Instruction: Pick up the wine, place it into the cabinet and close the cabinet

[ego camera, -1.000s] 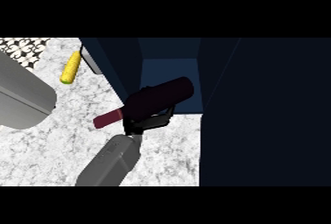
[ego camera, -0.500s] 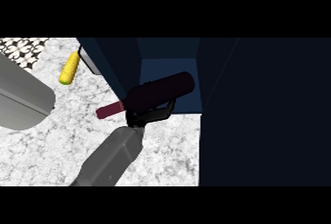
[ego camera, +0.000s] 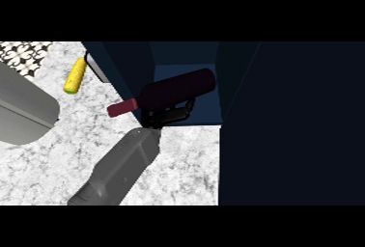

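While the wine is carried lying nearly on its side, its long axis is seen to run from the red-capped neck at the lower left, out over the table, to the dark body at the upper right, already within the open cabinet. The bottle is clasped about its middle from below by the curled fingers of the right hand. It is judged that only a push across that axis, deeper inward, is called for; the left hand is not shown.

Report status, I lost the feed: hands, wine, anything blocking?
Right hand shut on wine bottle, lying tilted at the open cabinet mouth. Left hand unseen. Corn cob off left, no obstruction.
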`<state>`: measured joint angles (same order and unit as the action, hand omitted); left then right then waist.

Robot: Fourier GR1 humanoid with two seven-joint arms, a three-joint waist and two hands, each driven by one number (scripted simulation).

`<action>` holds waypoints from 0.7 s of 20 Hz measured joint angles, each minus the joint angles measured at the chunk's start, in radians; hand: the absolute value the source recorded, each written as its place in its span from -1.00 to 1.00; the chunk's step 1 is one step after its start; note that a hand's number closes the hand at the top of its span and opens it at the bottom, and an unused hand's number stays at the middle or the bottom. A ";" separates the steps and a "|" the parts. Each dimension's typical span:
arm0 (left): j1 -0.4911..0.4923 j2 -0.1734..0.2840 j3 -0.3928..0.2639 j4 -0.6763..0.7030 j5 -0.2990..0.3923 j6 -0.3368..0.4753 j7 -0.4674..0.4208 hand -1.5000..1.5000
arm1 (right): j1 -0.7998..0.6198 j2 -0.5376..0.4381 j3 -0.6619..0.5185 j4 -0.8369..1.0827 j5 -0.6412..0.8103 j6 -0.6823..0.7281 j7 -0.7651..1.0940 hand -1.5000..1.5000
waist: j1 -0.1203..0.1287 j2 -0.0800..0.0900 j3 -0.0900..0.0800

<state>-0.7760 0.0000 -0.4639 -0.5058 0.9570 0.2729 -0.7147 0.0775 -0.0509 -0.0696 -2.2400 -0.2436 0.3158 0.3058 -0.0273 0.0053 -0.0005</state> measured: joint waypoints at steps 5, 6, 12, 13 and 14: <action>-0.062 0.000 -0.012 0.056 0.047 0.009 -0.007 1.00 | -0.004 0.005 0.003 0.031 0.010 0.010 -0.031 -1.00 | -0.005 0.002 0.000; -0.068 0.000 -0.014 0.068 0.060 0.002 -0.011 1.00 | -0.007 0.004 0.007 0.031 0.011 0.011 -0.028 -1.00 | -0.007 0.002 0.000; -0.137 0.000 0.007 0.168 0.075 0.006 0.011 1.00 | -0.028 -0.011 -0.016 0.029 -0.017 0.012 -0.018 -1.00 | -0.012 0.005 0.000; -0.144 0.000 0.007 0.182 0.073 0.005 0.017 1.00 | -0.038 -0.009 -0.010 0.029 -0.010 0.005 -0.009 -1.00 | -0.011 0.004 0.000; -0.159 0.000 0.018 0.205 0.074 -0.001 0.020 1.00 | -0.029 -0.005 -0.005 0.027 -0.007 0.008 -0.019 -1.00 | -0.012 0.005 0.000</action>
<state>-0.9354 0.0001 -0.4462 -0.3005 1.0310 0.2719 -0.6947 0.0484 -0.0558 -0.0750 -2.2133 -0.2505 0.3234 0.2868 -0.0394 0.0106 -0.0008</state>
